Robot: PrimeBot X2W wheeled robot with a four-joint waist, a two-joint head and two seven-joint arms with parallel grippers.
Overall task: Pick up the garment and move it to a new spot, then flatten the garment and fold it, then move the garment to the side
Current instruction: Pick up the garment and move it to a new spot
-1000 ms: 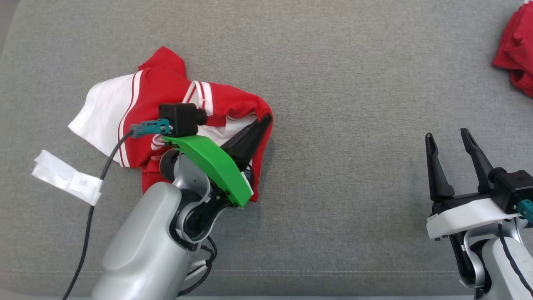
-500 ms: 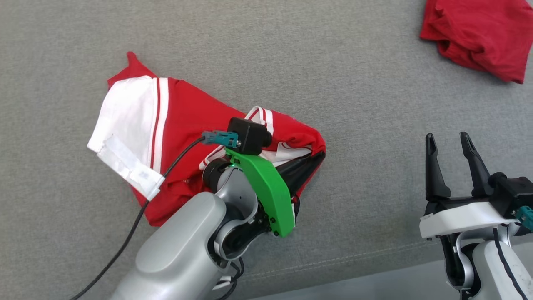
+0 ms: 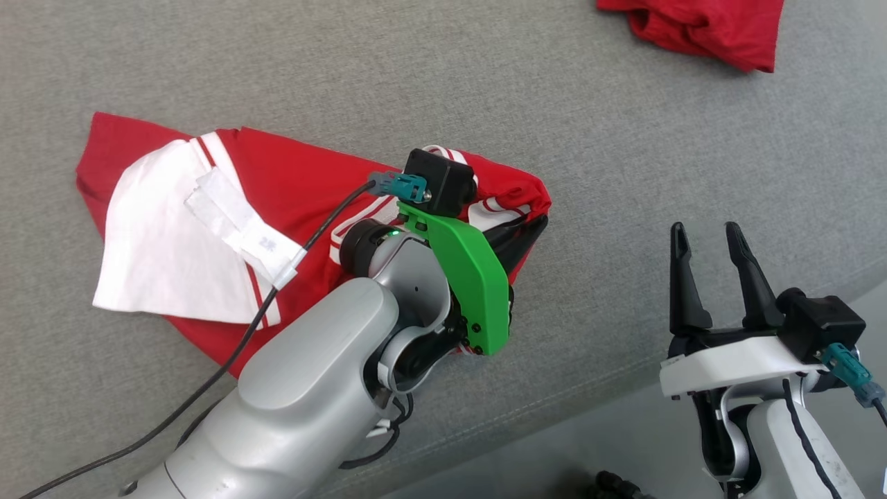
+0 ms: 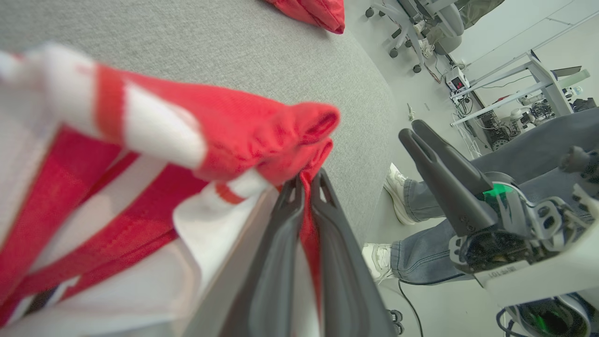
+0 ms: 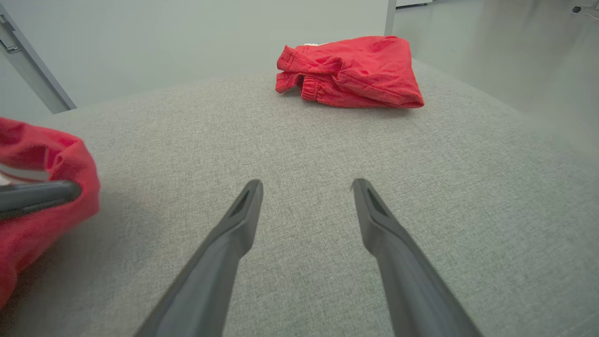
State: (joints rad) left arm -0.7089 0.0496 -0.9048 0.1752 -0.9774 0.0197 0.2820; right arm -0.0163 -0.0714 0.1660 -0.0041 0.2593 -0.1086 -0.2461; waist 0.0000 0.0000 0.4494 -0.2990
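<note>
- The left gripper is pinching the right-hand corner of the red-and-white garment. Its jaws are closed tight on a fold of cloth, probably so the piece can be dragged to a new spot.
- The garment is lying across the left and centre of the head view on the grey cushion, bunching at the gripped corner.
- The right gripper is waiting at lower right, fingers wide apart and holding nothing, likely standing by for flattening.
- Counting: one striped garment, one red bundle at upper right, two grippers, two white shoes.
</note>
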